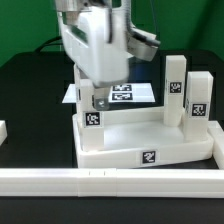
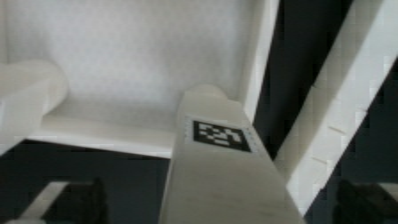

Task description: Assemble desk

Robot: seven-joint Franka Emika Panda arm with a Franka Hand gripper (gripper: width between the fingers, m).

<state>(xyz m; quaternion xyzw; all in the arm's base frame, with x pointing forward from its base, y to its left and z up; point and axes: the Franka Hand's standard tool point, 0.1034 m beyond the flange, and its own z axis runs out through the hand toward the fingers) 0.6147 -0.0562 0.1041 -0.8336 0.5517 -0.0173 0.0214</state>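
Rail (image 1: 110,180) blocks your 6 o'clock; marker board (image 1: 135,95) at 12. Tabletop (image 1: 150,150) long axis 9-to-3. Gripper (image 1: 97,100) spread open over leg (image 1: 93,117).

The arm (image 1: 95,45) is white and blocky, with smooth rounded casing panels that meet at a visible seam. Its upper section shows a pale grey metallic band near the top edge of the exterior view. A darker grey box-shaped part juts out from the side of the wrist (image 1: 140,45) toward the exterior view's right. Thin dark cables (image 1: 150,15) run up behind the arm. Below the white body sits the gripper (image 1: 97,97), small and dark grey to black, with a light spot on its face. No lettering or screws can be made out on the casing.
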